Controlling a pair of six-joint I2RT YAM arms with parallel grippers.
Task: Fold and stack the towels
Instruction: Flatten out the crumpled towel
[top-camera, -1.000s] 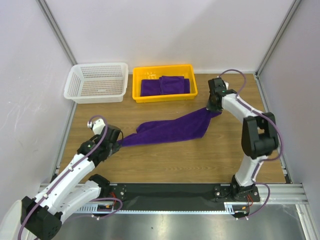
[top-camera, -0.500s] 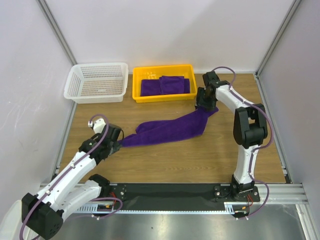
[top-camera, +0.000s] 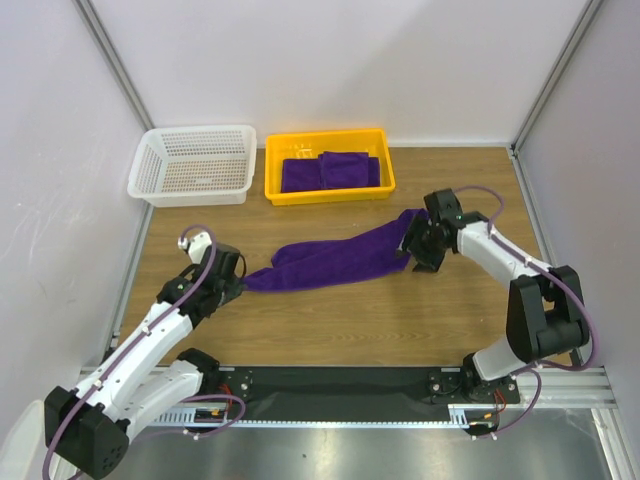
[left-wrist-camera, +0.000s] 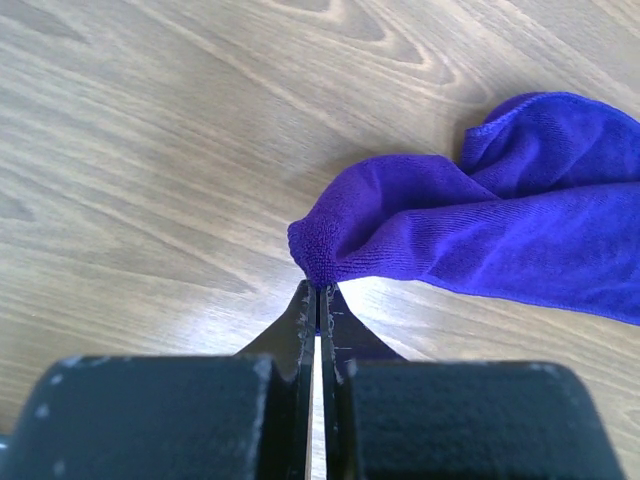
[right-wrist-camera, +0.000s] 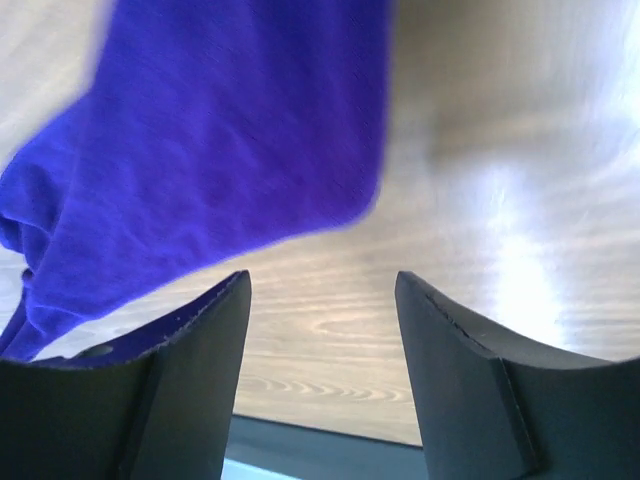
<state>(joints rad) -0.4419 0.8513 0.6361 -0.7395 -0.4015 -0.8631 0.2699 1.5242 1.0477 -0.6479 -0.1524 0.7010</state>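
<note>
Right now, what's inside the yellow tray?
In the yellow tray lie folded purple towels, covering much of its floor. How many are stacked, and anything beneath them, is hidden.

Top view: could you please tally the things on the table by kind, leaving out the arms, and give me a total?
Yellow tray: 1
White basket: 1
Purple towels: 3 (loose towel; two folded towels in the tray)
Total: 5
</note>
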